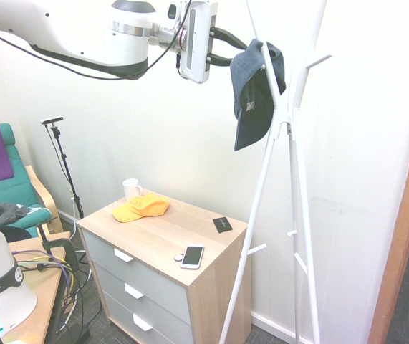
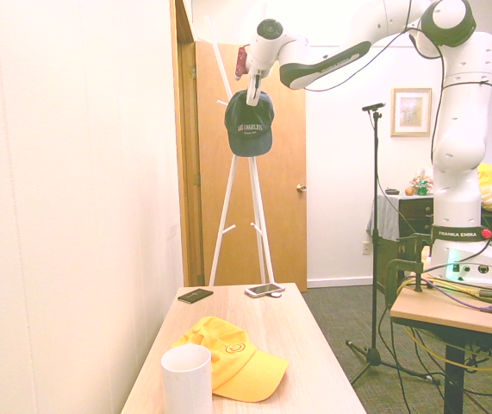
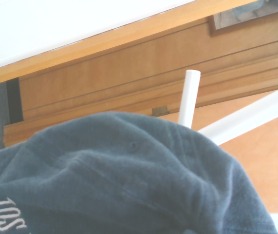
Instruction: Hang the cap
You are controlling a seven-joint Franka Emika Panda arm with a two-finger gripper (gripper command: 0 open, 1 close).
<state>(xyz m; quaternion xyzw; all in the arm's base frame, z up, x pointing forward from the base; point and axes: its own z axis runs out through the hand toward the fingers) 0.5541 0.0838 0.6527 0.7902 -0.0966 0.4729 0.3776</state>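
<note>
Hanging brim-down high on the white rack (image 1: pixel 268 132), the navy cap (image 1: pixel 251 97) has its lettering facing outward. The jaws stand spread, with their tips right at the cap's crown; whether they touch it, I cannot tell. Lower down, the dresser (image 1: pixel 179 247) holds a yellow cap (image 1: pixel 142 207), a white mug (image 1: pixel 132 188) just beside it, a phone (image 1: pixel 192 256) and a dark card (image 1: pixel 222 224).

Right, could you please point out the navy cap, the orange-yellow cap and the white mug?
Navy cap (image 2: pixel 251 138): second exterior view, brim.
Orange-yellow cap (image 2: pixel 258 378): second exterior view, brim.
White mug (image 2: pixel 187 384): second exterior view, side wall.
</note>
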